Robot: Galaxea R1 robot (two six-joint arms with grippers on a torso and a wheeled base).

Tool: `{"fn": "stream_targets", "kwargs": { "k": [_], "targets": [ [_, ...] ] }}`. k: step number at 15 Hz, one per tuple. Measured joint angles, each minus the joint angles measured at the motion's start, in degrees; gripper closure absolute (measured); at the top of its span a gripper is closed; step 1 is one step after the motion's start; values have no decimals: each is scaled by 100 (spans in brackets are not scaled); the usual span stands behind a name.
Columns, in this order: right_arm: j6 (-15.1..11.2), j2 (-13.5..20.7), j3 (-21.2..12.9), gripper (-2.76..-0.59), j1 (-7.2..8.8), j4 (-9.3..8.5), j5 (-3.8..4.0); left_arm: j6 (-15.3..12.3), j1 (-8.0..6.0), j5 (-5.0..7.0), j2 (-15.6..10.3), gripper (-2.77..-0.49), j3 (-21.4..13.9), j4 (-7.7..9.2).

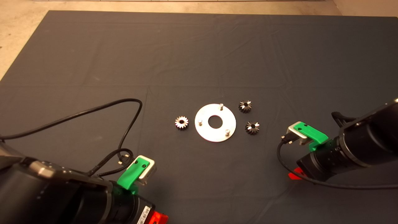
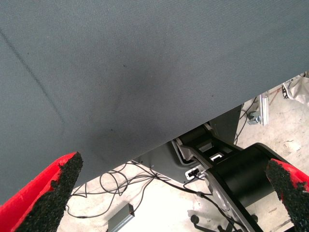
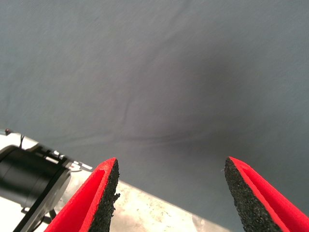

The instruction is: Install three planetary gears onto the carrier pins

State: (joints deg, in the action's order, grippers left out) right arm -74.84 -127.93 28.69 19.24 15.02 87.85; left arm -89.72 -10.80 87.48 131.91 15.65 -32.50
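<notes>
Dark mat covered the table, with bare floor showing beyond its far edge. At its middle lay the flat silver disc, carrying three upright carrier pins, all of them bare. Three planetary gears rested on the mat beside the disc, none touching it: a silver gear on one side, and two darker gears on the other.

Left gripper hung near the mat's near edge, its fingers spread wide and empty; the silver gear lay well ahead of them, out of the wrist view.

Right gripper hovered low over bare mat, its fingers only partly open and empty; the two darker gears lay near, toward the disc, beyond that wrist view.
</notes>
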Motion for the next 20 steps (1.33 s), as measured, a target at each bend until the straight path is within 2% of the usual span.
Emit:
{"fn": "stream_targets", "kwargs": {
  "k": [6, 10, 12, 15, 20],
  "targets": [
    [141, -32, 242, -161, 16, 44, 0, 22, 0, 2, 187, -277, 0, 1],
    [351, -115, 520, -161, 18, 311, 0, 23, 0, -2, 347, -277, 0, -5],
    [421, -212, 676, -175, 33, 440, -2, 22, 2, -2, 364, -277, 0, -5],
    [502, -451, 967, -189, 30, 672, -2, 22, 2, 0, 382, -277, 0, -5],
    [634, -846, 1419, -189, 30, 892, -17, 17, 2, 0, 414, -277, 0, -5]
  ]
}}
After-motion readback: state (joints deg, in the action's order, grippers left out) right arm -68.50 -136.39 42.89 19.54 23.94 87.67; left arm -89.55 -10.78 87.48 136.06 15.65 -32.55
